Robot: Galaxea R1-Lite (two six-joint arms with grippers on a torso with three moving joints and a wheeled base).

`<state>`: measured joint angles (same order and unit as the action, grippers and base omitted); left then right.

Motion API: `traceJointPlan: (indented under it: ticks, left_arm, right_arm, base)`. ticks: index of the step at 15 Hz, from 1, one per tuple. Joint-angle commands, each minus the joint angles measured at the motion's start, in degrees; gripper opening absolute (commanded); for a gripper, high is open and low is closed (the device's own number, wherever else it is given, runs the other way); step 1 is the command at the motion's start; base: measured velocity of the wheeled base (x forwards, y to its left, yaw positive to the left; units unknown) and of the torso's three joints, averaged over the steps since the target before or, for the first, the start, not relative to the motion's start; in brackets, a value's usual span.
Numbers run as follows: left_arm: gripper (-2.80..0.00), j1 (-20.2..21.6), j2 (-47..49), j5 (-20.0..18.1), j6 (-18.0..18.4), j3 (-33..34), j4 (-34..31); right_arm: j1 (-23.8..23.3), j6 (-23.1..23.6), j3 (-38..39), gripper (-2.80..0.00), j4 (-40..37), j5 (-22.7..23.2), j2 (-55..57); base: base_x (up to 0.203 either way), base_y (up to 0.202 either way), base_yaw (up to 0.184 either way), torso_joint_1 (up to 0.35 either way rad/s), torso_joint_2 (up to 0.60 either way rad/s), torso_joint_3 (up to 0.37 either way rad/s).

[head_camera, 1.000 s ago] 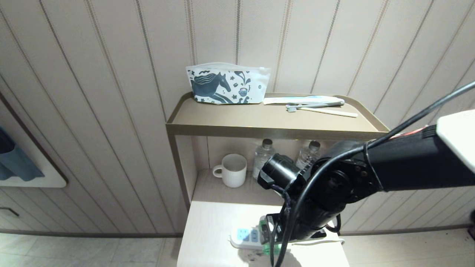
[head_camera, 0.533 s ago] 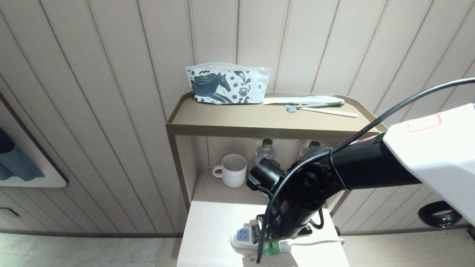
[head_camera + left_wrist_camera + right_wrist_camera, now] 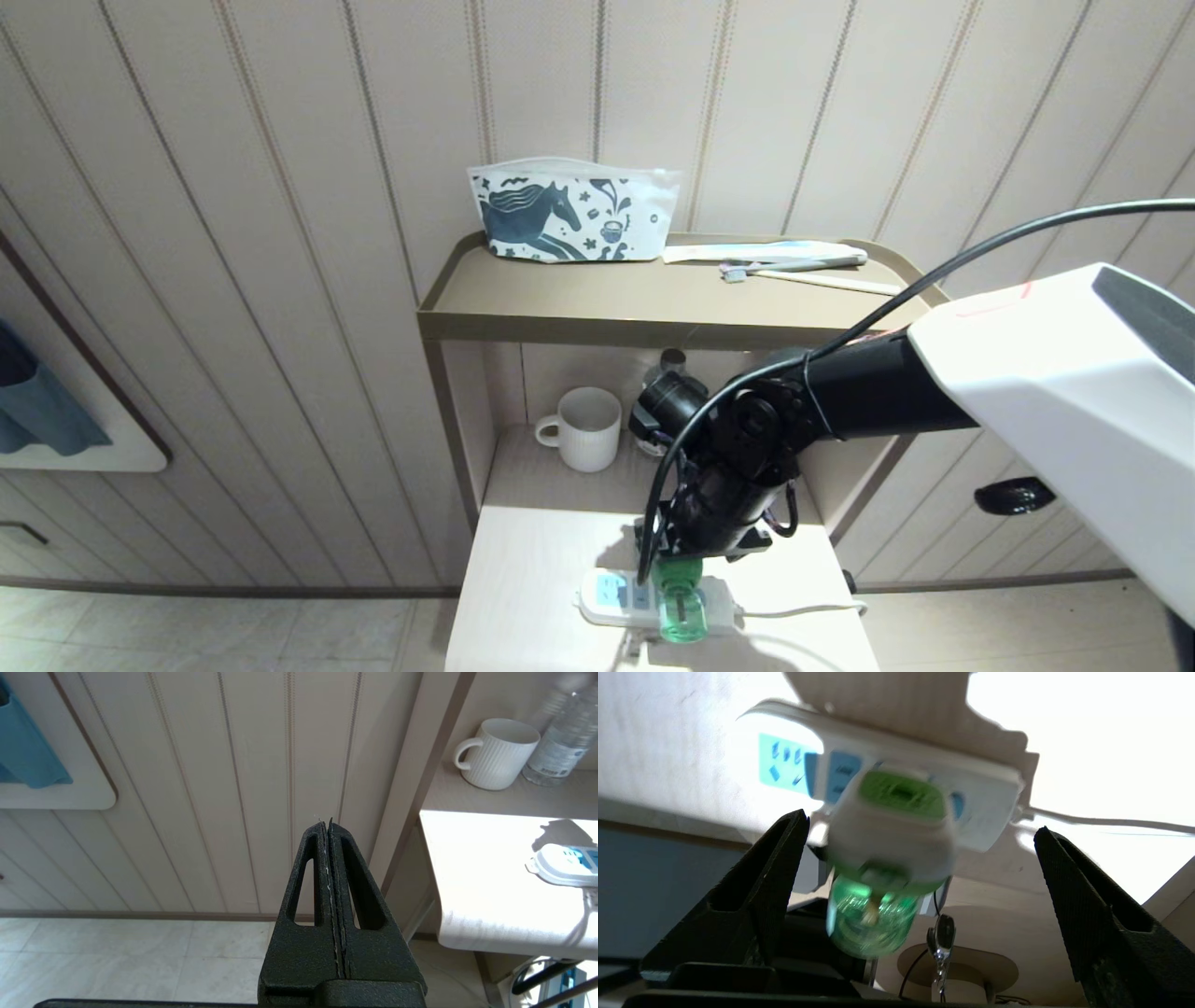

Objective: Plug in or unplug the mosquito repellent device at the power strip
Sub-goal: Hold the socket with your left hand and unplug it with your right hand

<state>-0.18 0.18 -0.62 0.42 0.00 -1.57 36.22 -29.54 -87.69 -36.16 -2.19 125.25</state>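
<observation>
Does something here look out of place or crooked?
Only the device: it sits on the power strip with its green bottle hanging over the tabletop. Nothing spilled or broken.

On the counter (image 3: 532, 597), the mosquito repellent device (image 3: 681, 607) sits plugged into the power strip (image 3: 616, 595), with the right arm's tool (image 3: 702, 551) just above at 12 o'clock, a white mug (image 3: 586, 429) at 11 o'clock on the shelf behind.
</observation>
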Motion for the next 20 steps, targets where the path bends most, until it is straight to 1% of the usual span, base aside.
traceJointPlan:
  ticks: [1,17,18,20]
  left_arm:
    - [-2.80,0.01,-0.01,0.01,0.02,0.00,-0.01]
    - [-2.80,0.01,0.04,0.01,0.02,0.00,-0.01]
    - [-2.80,0.01,-0.01,0.01,0.02,0.00,-0.01]
    - [-2.80,0.01,0.00,0.01,0.02,0.00,-0.01]
  right_arm:
    - [-0.45,-0.08,-0.90,0.00,-0.14,0.00,1.80]
    - [0.78,-0.23,-1.52,0.00,-0.05,-0.35,4.57]
    - [0.78,-0.26,-1.52,-2.80,-0.05,-0.35,4.57]
    - [0.79,-0.26,-1.35,-2.80,-0.09,-0.80,4.53]
  base:
    - [0.000,0.000,0.000,0.000,0.00,0.000]
    - [0.000,0.000,0.000,0.000,0.00,0.000]
    - [0.000,0.000,0.000,0.000,0.00,0.000]
    - [0.000,0.000,0.000,0.000,0.00,0.000]
